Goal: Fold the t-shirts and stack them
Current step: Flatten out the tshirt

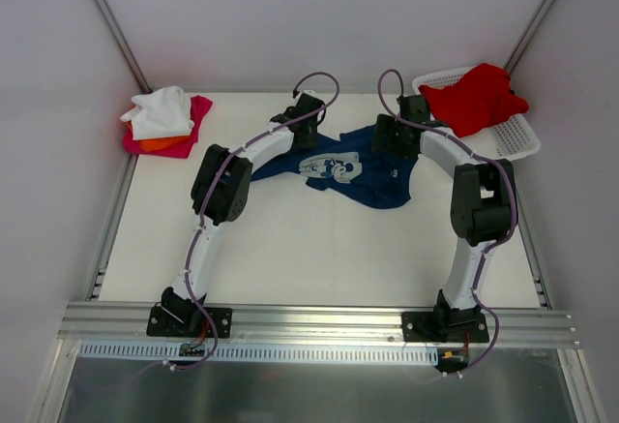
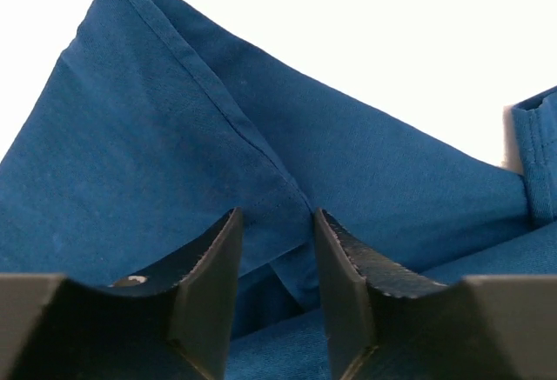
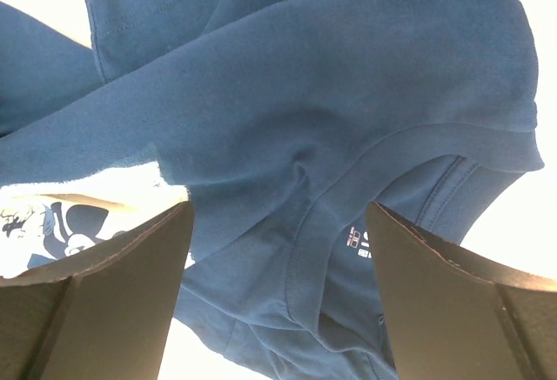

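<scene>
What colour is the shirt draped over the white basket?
Red. That t-shirt shows best in the top external view.

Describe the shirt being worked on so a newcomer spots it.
On the white table, look at the far middle, between the shirt pile and the basket. The navy t-shirt lies there, the only blue one, with a white print.

This is a robotics lab test cell rather than a home. A white bench (image 1: pixel 319 249) is boxed in by plain white panels (image 1: pixel 319 16) on the left, right and far sides, with metal struts (image 1: pixel 111 21) running up from the far corners. Two cabled robot arms, the left arm (image 1: pixel 221 183) and the right arm (image 1: pixel 481 202), are bolted to an aluminium rail (image 1: pixel 319 318) along the near edge. Household things, t-shirts (image 1: pixel 164 121) and a white plastic basket (image 1: pixel 515 135), lie on the bench.
</scene>
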